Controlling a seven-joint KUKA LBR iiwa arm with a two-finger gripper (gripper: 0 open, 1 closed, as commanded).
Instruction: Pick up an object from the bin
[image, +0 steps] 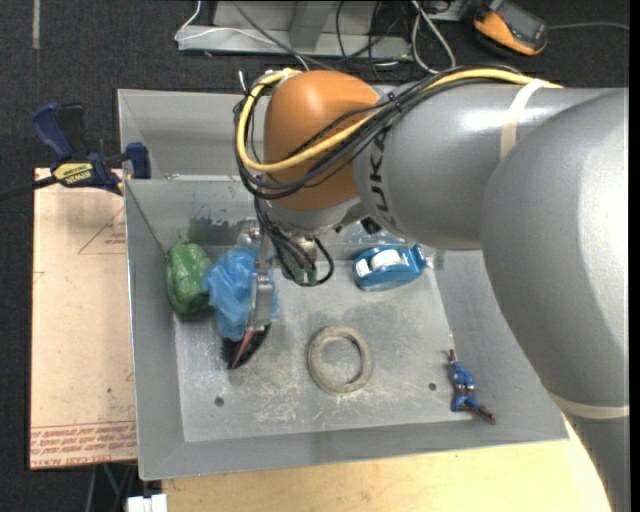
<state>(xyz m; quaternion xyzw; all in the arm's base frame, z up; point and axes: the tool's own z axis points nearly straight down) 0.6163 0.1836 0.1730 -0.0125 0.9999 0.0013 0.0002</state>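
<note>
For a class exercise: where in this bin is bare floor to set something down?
Between the grey ring and the small blue toy, and in the front-left corner. Crowded around the green lump and crumpled blue bag.

Two lumps (187, 278) (232, 285), one ring (338, 359), dispenser (387, 267), figure (462, 386)

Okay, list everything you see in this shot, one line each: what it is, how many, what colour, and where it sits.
Bin: one, grey metal, middle of the view.
Green lump: one, green, left side of the bin.
Blue crumpled thing: one, light blue, against the green lump's right side.
Dark thing: one, black with some red, just in front of the blue crumpled thing; kind unclear.
Ring: one, beige, front middle.
Tape dispenser: one, blue, back right.
Small toy figure: one, blue, front right.
Tool: one, metal, at the blue crumpled thing's right edge.
Arm: one, silver-grey, orange cover, yellow and black cables, from the right.
</note>
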